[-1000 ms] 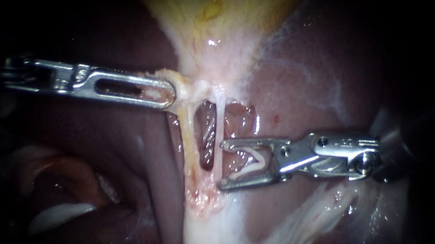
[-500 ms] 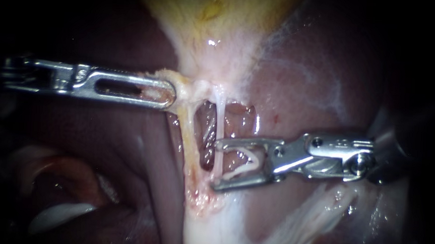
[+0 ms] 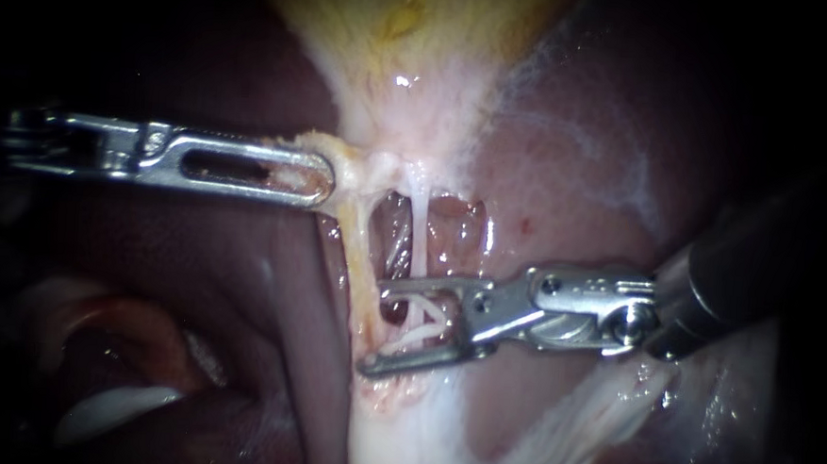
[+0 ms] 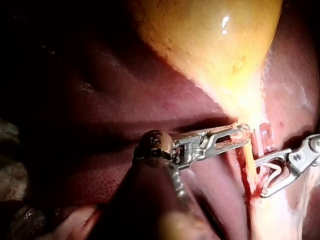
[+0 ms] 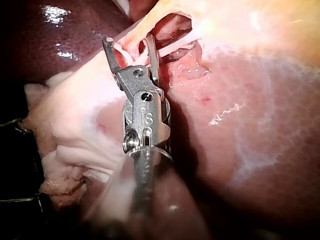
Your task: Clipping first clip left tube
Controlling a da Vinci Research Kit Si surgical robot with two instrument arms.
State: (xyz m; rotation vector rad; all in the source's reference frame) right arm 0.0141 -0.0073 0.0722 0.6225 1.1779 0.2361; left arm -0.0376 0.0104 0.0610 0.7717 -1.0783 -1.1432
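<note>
My left instrument [image 3: 322, 180] reaches in from the left, jaws shut on the pale tissue at the gallbladder [image 3: 414, 34] neck, holding it taut. Below the neck run two strands: the yellowish left tube [image 3: 360, 258] and a thin white right tube [image 3: 418, 232]. My right instrument [image 3: 373, 326] stands with jaws open and carries an open white clip [image 3: 418, 331]. Its jaws straddle the thin tube, and their tips only just reach the left tube. In the left wrist view the left instrument [image 4: 240, 135] grips beside the right instrument [image 4: 272, 172]. The right wrist view shows the right instrument [image 5: 131, 44] around pale strands.
Dark red liver [image 3: 577, 174] lies around and behind the tubes, with a window of dissected tissue [image 3: 451, 234] between them. White fatty tissue [image 3: 403, 430] spreads below the jaws. The right instrument's dark shaft [image 3: 742, 268] enters from the upper right.
My right instrument has slid left and a little down, its open jaws passing over the thin tube to reach the left tube. The left instrument has held still.
</note>
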